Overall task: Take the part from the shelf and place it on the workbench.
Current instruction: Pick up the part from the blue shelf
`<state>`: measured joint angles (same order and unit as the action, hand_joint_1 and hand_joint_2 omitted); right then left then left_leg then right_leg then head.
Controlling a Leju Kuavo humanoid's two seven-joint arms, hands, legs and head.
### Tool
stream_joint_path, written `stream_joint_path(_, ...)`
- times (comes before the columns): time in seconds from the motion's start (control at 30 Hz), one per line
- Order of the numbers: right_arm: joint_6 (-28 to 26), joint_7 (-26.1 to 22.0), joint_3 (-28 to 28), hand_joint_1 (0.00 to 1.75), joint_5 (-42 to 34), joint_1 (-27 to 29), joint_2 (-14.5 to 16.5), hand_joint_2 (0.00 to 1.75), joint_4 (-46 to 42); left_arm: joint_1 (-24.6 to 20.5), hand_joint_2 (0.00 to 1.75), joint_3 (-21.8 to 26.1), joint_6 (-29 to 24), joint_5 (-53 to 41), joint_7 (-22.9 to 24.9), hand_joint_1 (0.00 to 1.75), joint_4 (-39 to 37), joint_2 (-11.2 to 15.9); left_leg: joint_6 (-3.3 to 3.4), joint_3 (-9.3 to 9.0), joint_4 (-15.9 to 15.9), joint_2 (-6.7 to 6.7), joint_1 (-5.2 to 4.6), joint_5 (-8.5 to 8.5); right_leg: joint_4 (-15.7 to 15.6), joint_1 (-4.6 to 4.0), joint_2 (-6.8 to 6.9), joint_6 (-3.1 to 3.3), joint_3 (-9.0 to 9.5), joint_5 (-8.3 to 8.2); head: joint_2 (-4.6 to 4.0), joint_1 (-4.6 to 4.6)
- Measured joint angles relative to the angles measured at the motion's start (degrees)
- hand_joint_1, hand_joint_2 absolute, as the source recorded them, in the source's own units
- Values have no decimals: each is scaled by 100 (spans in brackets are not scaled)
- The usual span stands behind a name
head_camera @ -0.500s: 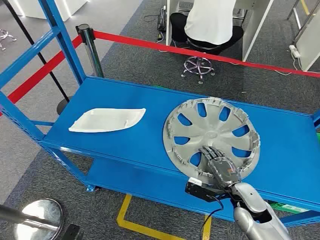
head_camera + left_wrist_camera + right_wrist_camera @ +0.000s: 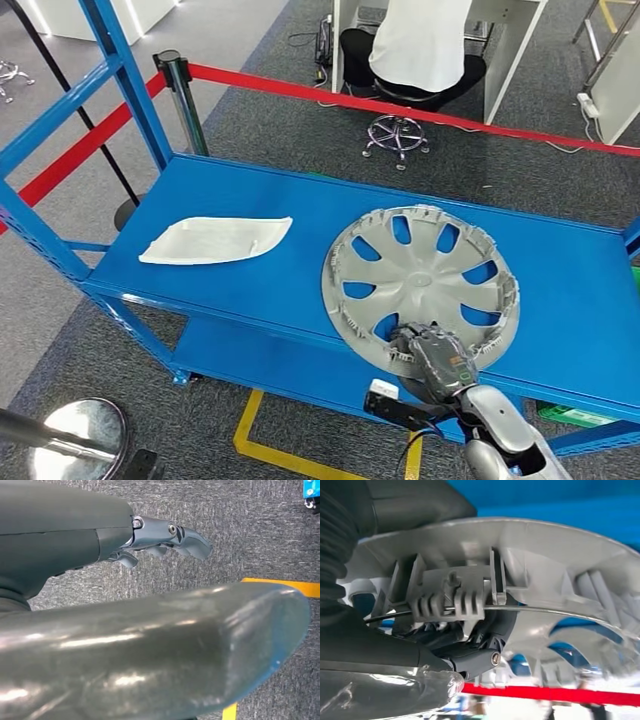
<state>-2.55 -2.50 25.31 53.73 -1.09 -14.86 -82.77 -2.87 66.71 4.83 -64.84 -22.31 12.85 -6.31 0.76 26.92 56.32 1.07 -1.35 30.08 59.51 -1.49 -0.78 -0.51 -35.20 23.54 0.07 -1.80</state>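
Fingers (image 2: 471, 655) of your right hand (image 2: 436, 358) curled round the hubcap (image 2: 423, 275) rim on the blue shelf (image 2: 249, 290): grasp step, draw it towards you over the shelf's front edge next. Left hand (image 2: 166, 535) hung w/ fingers loosely extended, holding nothing.

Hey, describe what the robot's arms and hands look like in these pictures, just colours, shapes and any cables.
The right arm is a rounded, glossy silver shell. A black box with a white label sits at the wrist, with a black cable looping below. The right hand is dark grey, with segmented fingers. The left hand has slim, bluish-grey metallic fingers with visible pivot screws, behind a smooth dark grey cover.
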Motion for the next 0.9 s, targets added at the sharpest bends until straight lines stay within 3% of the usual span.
stream_joint_path(0.17,149,-218,66,175,-392,392,-367,175,-931,2,0,43,-22,3,-3,0,0,-3,0,17,0,0,1,3,0,-1,0,0,-16,7,0,2)
stream_joint_path(0.4,167,-292,121,175,-525,571,-614,175,-1430,-1,0,70,-22,3,-8,0,0,-4,2,22,0,0,-1,4,-5,1,1,0,-19,8,0,1)
stream_joint_path(0.57,136,-497,194,173,-814,766,-962,175,-2022,1,0,103,-43,3,-15,0,0,-5,5,26,0,0,-2,6,-6,2,0,0,-23,8,0,1)
stream_joint_path(0.67,90,-496,224,47,-834,819,-1076,175,-2236,-4,0,105,-44,3,-18,0,0,-5,7,27,0,0,-1,8,-6,1,1,0,-25,8,0,1)
stream_joint_path(0.7,66,-485,230,48,-833,829,-1095,175,-2280,-4,0,107,-44,3,-18,0,0,-5,7,28,0,0,-1,8,-6,1,1,0,-25,8,0,1)
stream_joint_path(0.8,59,-391,263,175,-804,828,-1112,175,-2323,-5,0,109,-44,2,-18,0,0,-7,8,29,0,0,-1,8,-5,1,1,0,-26,8,0,1)
stream_joint_path(0.9,81,-325,293,175,-805,804,-1113,175,-2295,-5,0,109,-44,-5,-22,0,0,-9,8,30,0,1,-1,7,-5,1,2,0,-26,8,0,1)
